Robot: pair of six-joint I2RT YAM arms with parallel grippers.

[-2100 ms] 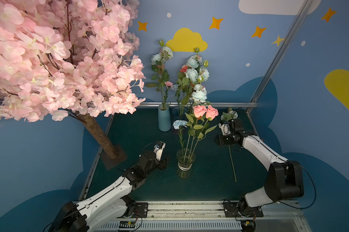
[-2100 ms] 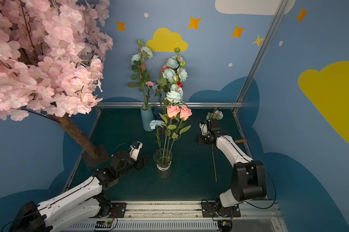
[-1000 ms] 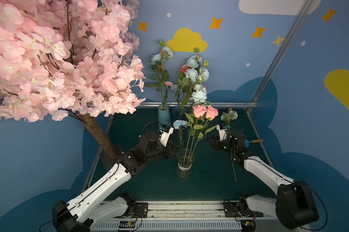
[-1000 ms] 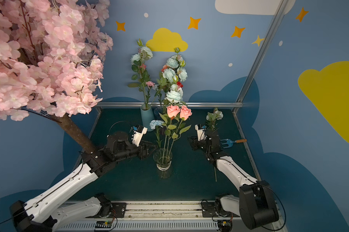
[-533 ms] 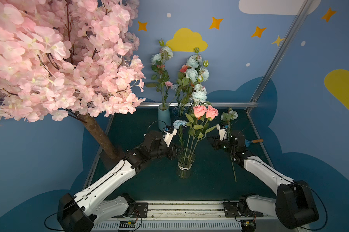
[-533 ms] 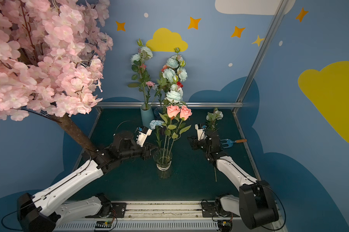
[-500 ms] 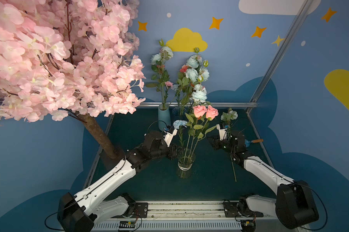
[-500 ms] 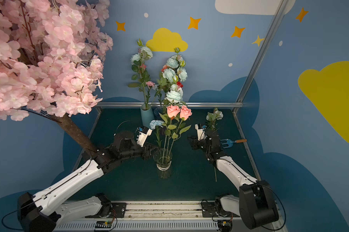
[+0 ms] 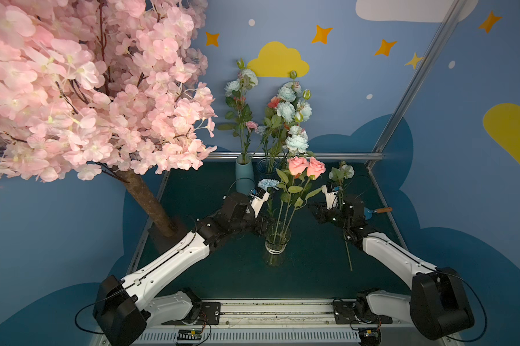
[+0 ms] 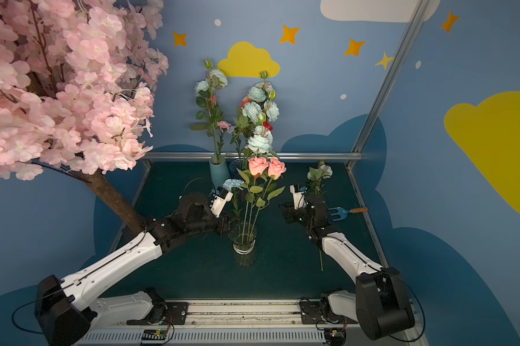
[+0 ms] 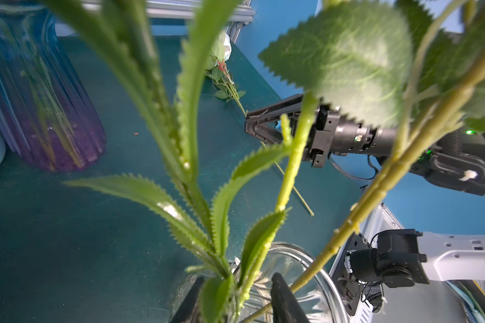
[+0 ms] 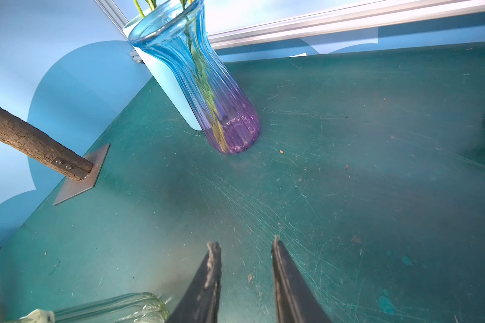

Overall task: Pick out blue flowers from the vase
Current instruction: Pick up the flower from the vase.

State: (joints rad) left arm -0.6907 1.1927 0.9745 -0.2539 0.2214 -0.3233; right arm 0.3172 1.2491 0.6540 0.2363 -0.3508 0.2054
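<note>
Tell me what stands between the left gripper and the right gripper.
Stems standing in the clear glass vase: the blue flower right at the left gripper, then the two pink roses before the right gripper. Both top views show this.

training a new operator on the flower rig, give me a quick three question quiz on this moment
1. True or false: the right gripper holds a flower.
2. Besides the pink roses, how many blue flowers stand in the clear glass vase? a) none b) one c) three
3. Where is the left gripper working?

Key
1. False: its jaws are open and empty. A loose stem lies on the table under that arm.
2. b
3. At the leafy stalks just above the clear glass vase's rim, its fingers either side of one stalk.
</note>
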